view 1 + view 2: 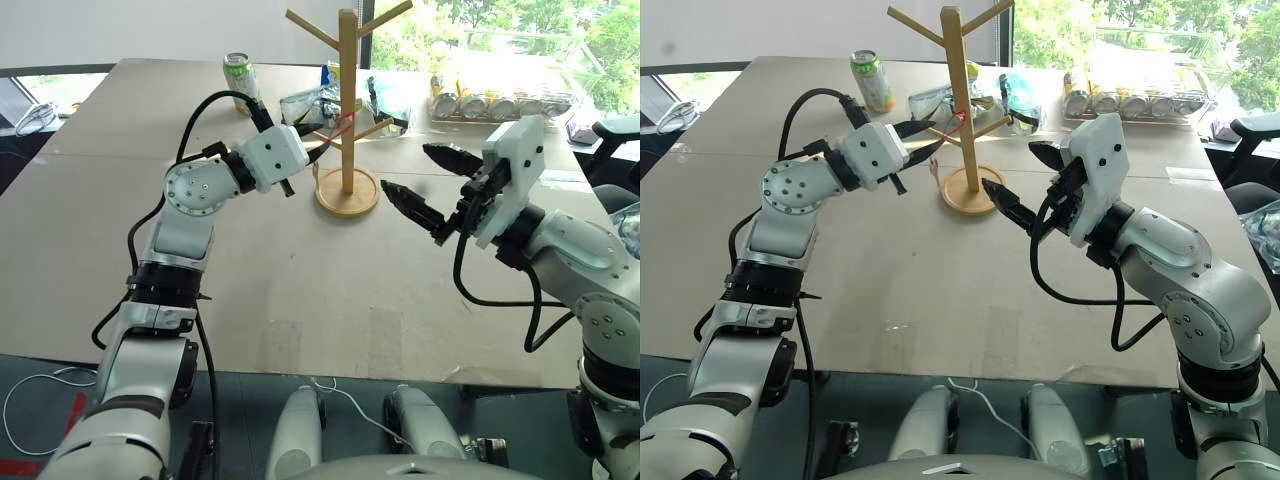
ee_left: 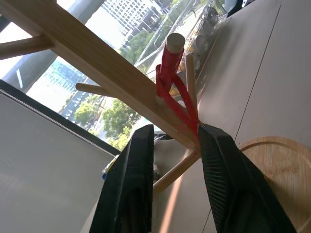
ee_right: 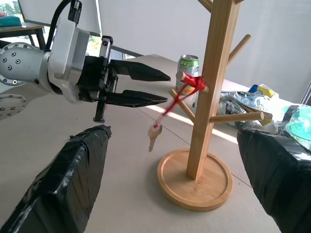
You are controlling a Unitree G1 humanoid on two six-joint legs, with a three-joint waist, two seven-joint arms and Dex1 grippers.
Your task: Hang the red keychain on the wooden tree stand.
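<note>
The brown table (image 1: 300,300) spread across the head views, cluttered along its far edge with a green drink can (image 1: 239,76) at about eleven o'clock from the stand, clear plastic bags (image 1: 305,105) behind the pole, and a row of cans in a clear tray (image 1: 500,103) toward two o'clock.

The wooden tree stand (image 1: 347,120) stood upright on its round base near the table's middle, between the two arms.

The right gripper (image 1: 420,180) hovered at about three o'clock from the stand's base, well apart from it, its two black fingers spread wide and empty.

The left gripper (image 3: 160,87) reached in from about nine o'clock, pointing level at the pole. Its jaws were parted and released; in the left wrist view one finger (image 2: 228,179) lay against the lower end of the strap, while the other finger stood clear of it.

The red keychain (image 3: 187,87) was looped over a lower peg on the side of the pole facing the left gripper. Its strap slanted down from the peg toward the fingertips, and the small brass-coloured key (image 3: 153,136) dangled below them, above the table.
</note>
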